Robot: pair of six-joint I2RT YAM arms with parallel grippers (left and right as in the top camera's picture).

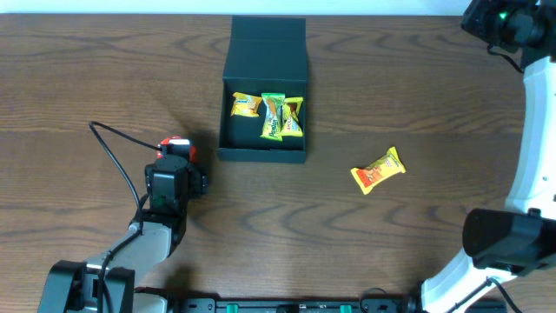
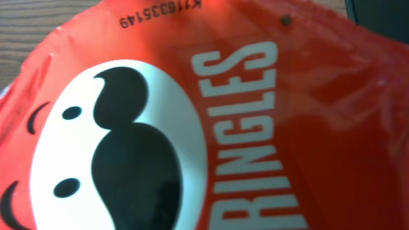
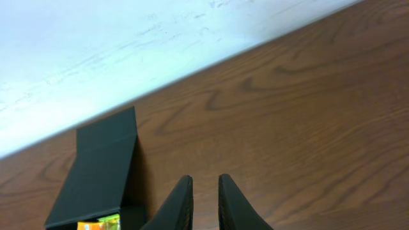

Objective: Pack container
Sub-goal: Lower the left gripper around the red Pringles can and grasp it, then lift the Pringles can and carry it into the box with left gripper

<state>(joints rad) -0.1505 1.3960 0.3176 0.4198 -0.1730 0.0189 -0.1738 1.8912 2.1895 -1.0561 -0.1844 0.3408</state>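
The container point(image 1: 268, 48), a dark teal box with its flap lid laid back, stands at the table's middle back and holds three snack packets point(image 1: 274, 117). It shows again in the right wrist view as the container point(image 3: 102, 166), at lower left. A red Pringles packet point(image 2: 268, 128) fills the left wrist view, so no fingers show there. From above, my left gripper point(image 1: 176, 161) hangs right over that red packet point(image 1: 177, 142), left of the box. My right gripper point(image 3: 205, 185) is high at the back right, fingers nearly together with nothing between them.
An orange-yellow snack packet point(image 1: 379, 169) lies loose on the wooden table point(image 1: 417, 96), to the right of the box. A black cable point(image 1: 113, 148) loops by the left arm. The right arm's white links point(image 1: 534, 130) run down the right edge.
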